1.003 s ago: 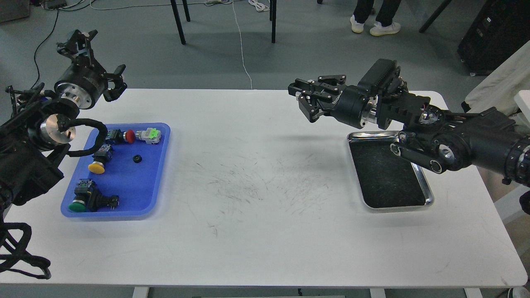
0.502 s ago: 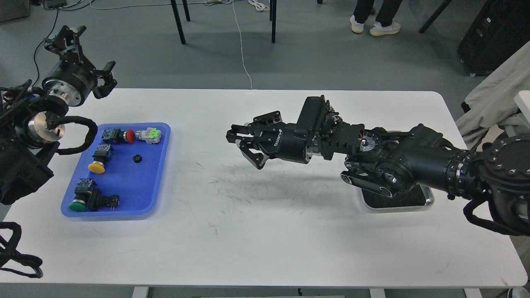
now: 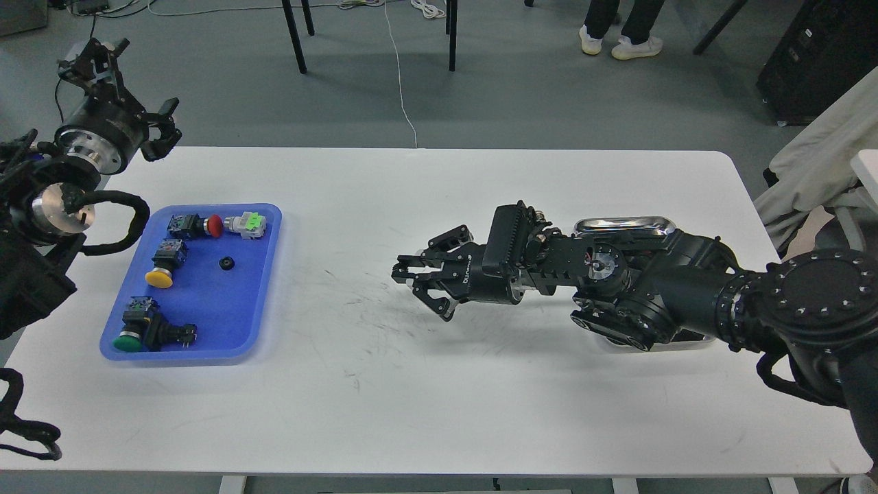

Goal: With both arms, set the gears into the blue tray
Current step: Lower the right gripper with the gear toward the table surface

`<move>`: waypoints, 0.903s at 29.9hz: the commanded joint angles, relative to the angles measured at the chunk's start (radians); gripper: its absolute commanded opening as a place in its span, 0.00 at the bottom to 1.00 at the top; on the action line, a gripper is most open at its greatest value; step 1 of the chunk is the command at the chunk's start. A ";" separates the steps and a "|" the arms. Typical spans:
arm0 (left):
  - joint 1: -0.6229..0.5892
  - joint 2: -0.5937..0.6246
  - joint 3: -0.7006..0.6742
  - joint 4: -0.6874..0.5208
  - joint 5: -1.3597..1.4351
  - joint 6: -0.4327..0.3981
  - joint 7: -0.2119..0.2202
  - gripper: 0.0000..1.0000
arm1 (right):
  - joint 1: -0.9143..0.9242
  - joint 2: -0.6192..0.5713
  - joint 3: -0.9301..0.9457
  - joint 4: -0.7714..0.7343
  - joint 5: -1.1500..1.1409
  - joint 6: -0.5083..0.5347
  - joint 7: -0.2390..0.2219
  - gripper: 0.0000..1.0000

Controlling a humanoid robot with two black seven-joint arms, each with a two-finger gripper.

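The blue tray (image 3: 206, 305) lies at the table's left. One small black gear (image 3: 227, 263) rests in its upper middle, among coloured push-button switches. My left gripper (image 3: 125, 88) is raised beyond the table's far left corner, above and behind the tray, its fingers spread open and empty. My right gripper (image 3: 417, 285) hovers low over the middle of the table, well right of the tray. It points left, and its fingers are closed with nothing visible between them.
The tray also holds red (image 3: 199, 225), green-and-white (image 3: 248, 224), yellow (image 3: 164, 266) and green (image 3: 140, 331) switches. My right arm covers most of a steel tray (image 3: 624, 223) at the right. Chair legs and a person's feet stand beyond the table.
My right arm has swung from above the steel tray leftward and down to the table's middle. My left gripper has drawn back up and to the left. The gear has not moved.
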 commanded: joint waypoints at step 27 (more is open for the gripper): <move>0.002 0.042 -0.001 -0.022 0.000 0.000 0.000 0.99 | -0.055 0.000 -0.020 -0.015 -0.094 0.000 0.009 0.01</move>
